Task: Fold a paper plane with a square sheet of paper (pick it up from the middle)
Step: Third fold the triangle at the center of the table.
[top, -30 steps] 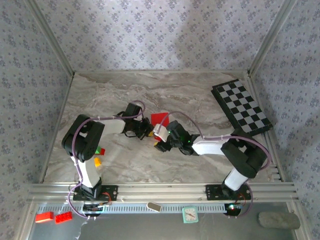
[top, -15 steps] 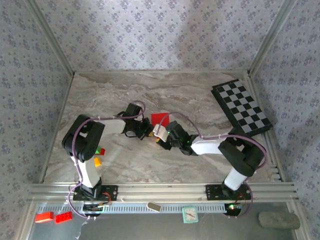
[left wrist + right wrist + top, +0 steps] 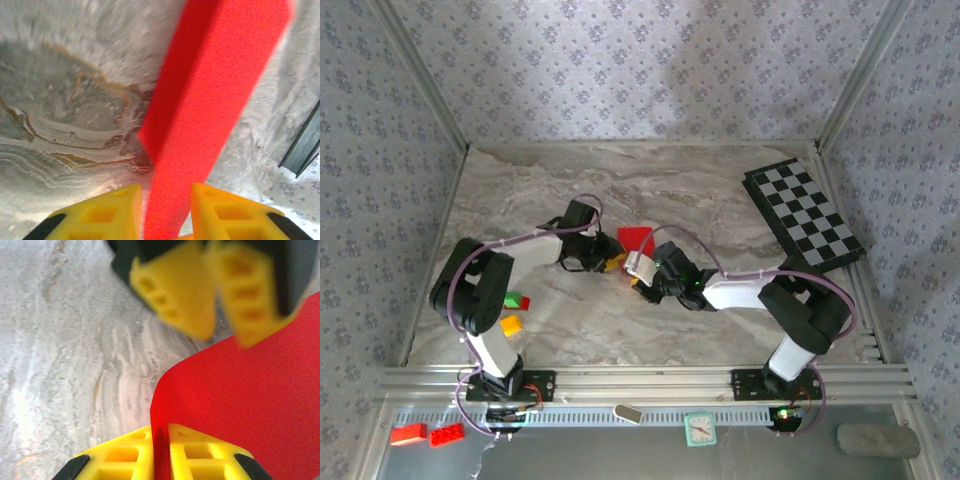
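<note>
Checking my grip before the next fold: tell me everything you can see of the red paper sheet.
The red paper sheet is thin, bright, plain and unmarked. It appears to be held just above the marble table, near the middle. The left pincer has its yellow fingers on either side of one end. The right pincer pinches an edge beside a rounded corner. In the left wrist view it looks bent lengthwise, running away as a long strip.

Both arms stretched fwd, wrists angled inward. L claw (image 3: 166, 200) part open, opening; R claw (image 3: 160, 435) clamped tight, tips nearly meeting.
</note>
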